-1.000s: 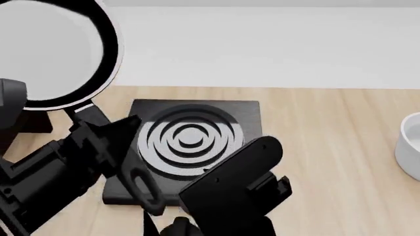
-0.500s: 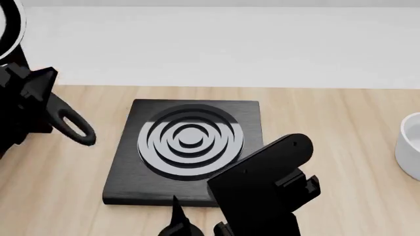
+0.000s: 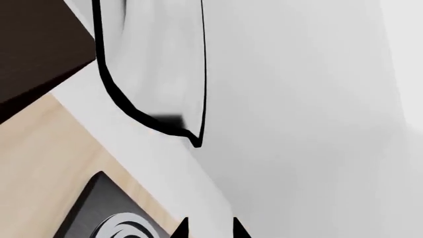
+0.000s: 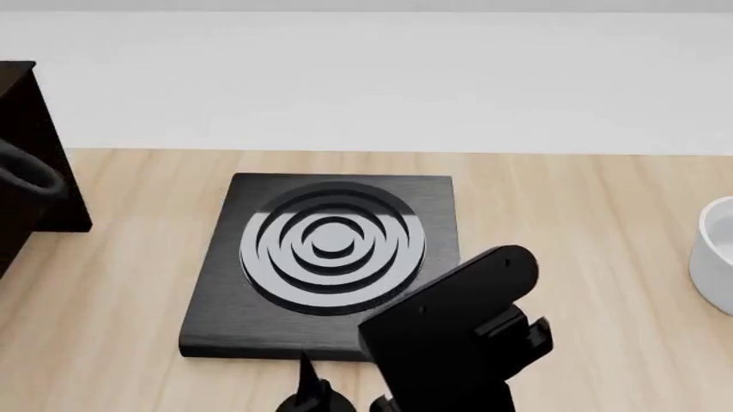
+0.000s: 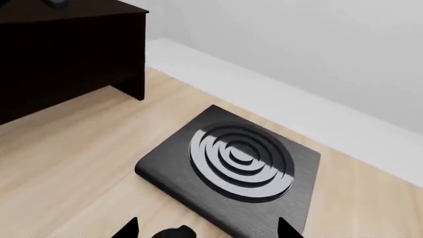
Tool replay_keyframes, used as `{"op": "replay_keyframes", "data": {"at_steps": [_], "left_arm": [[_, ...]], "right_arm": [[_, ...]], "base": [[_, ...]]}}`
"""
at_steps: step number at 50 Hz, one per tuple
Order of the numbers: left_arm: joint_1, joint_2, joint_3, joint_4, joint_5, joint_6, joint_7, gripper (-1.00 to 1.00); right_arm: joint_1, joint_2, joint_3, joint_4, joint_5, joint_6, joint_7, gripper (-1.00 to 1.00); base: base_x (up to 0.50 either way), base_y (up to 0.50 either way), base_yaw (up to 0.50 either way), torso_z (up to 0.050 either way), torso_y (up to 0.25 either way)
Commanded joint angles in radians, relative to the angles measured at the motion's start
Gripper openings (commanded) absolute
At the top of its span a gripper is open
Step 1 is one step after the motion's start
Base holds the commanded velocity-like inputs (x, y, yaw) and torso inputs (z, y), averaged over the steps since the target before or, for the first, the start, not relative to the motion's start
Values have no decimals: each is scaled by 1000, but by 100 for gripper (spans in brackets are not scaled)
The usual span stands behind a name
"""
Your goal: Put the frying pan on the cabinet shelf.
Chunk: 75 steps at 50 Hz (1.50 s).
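- Right arm (image 4: 452, 330): forearm and wrist housing occupy the near centre-right of the head view, angled up toward the far right.
- Right gripper (image 5: 206, 229): jaws spread wide, with nothing between the two dark fingertips (image 5: 126, 229) (tips only visible).
- Left gripper (image 3: 210, 227): only two dark fingertip points visible; jaw state undeterminable.

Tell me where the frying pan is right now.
The frying pan is in the upper left to centre of the left wrist view, raised beside the dark cabinet; the head view catches only its handle loop at the far left.
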<state>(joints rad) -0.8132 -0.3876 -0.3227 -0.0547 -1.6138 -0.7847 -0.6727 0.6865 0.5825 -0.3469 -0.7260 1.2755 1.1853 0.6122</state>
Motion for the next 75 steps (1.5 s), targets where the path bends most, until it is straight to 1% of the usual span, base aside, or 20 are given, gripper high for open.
{"op": "replay_keyframes", "data": {"at_steps": [1,10,23,43,58,75], "left_arm": [[-20,-41,-41,-75,-58,44,55,-100],[36,-56,-70,-104,-64,52,81,-100],[82,-63,-114,-87,-91,68,74,-100],[169,-55,-135,-88,-81,80,119,-100],[224,-56,-150,-109,-72,89,157,-100],[245,-54,-152,-101,-69,94,171,-100]], "right_arm": [[-22,-1,-18,4,-25,-18,-14,100],[-41,4,-26,5,-43,-36,-24,100],[-49,2,-42,8,-57,-47,-30,100],[-57,4,-60,14,-69,-60,-36,100],[-36,6,-56,7,-28,-41,1,100],[-61,24,-62,2,-47,-63,-11,100]], "base": [[0,0,0,0,0],[0,0,0,0,2],[0,0,0,1,2],[0,0,0,1,2],[0,0,0,1,2],[0,0,1,0,1]]}}
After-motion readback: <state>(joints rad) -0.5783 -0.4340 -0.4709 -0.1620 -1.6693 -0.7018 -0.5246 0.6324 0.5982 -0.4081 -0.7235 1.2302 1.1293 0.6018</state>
